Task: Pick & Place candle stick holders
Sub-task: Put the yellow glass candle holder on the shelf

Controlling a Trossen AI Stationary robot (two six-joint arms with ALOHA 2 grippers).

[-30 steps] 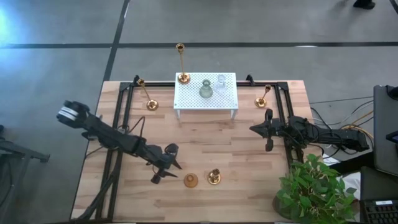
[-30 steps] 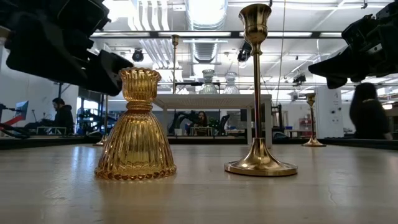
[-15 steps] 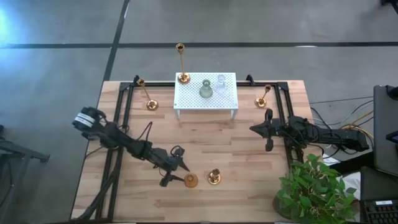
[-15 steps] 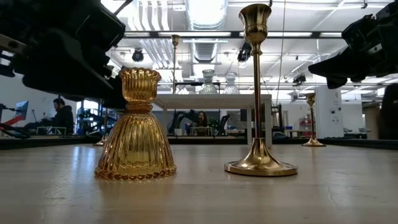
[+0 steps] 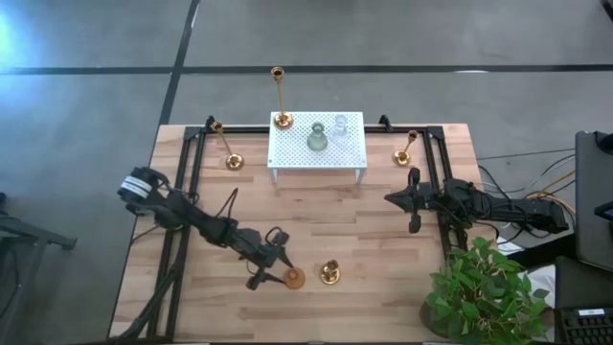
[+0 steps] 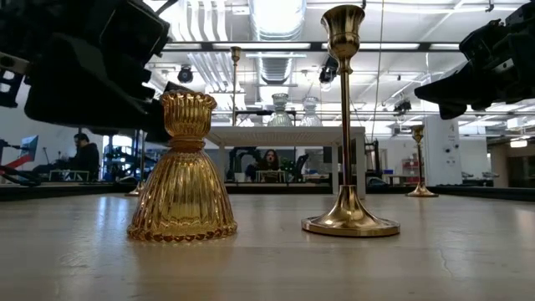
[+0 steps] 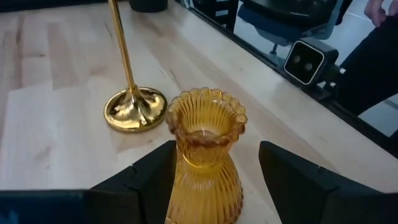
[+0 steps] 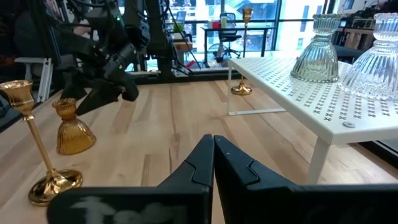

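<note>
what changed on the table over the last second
The left tool moved in along the front of the table to the amber glass holder; its open fingers now flank the holder's neck without closing. That holder, the brass stick beside it, the holders on the white rack and the shut right tool stayed put.

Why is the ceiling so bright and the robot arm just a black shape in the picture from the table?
Low view: ceiling lights shine straight into the camera, so the left hand is backlit and dark, while the amber glass holder glows. High view: a blue-white glare patch on the floor.
</note>
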